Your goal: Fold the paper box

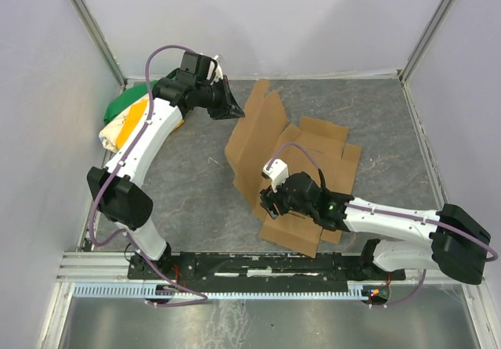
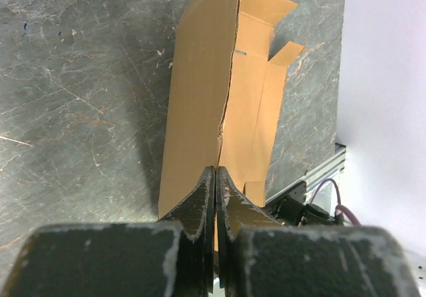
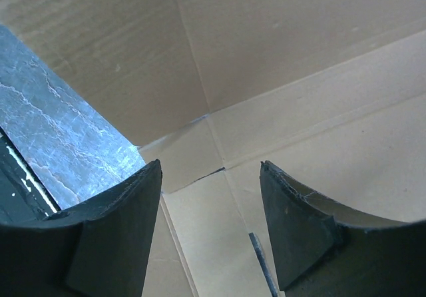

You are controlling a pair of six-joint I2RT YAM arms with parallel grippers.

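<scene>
While the box (image 1: 262, 134) lies half open in the middle of the table (image 1: 188, 185), one side of it is seen standing up. The left gripper (image 1: 237, 113) is shut tight on the edge of that raised side, holding it. The right gripper (image 1: 268, 202) is spread wide above the near part of the box, and nothing is held in it. A cloth bundle (image 1: 125, 118) is seen at the far left, well apart from the box.
</scene>
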